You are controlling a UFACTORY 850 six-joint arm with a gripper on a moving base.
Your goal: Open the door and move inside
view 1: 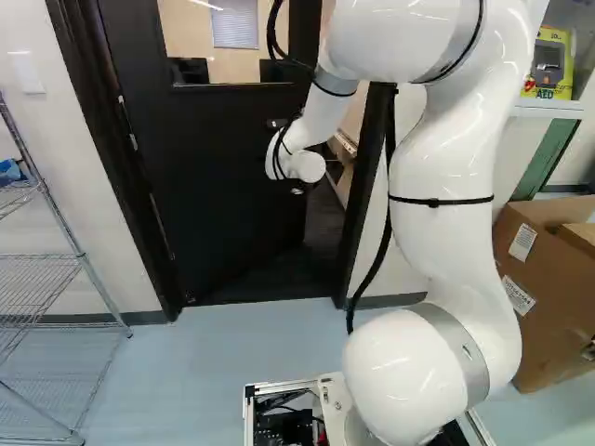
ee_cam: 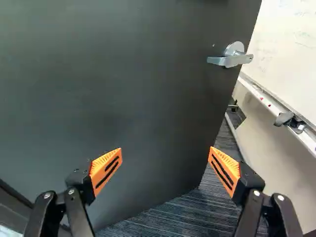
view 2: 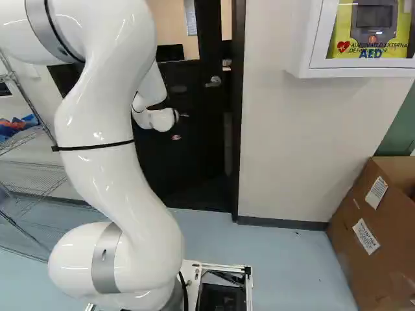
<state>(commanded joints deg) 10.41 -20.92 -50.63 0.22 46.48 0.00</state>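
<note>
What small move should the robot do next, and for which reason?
Probably push the door gently farther inward with the claw. The door stands ajar, with dark striped floor showing past its edge, and the open claw faces the panel, holding nothing.

Bright indoor light leaves white glints on the glossy robot arm (view 1: pixel 442 232) and soft shading below the defibrillator cabinet (view 2: pixel 356 71). In the wrist view, the dark door (ee_cam: pixel 123 98) is dim, while the whiteboard (ee_cam: pixel 291 44) looks pale and nearly washed out.
</note>
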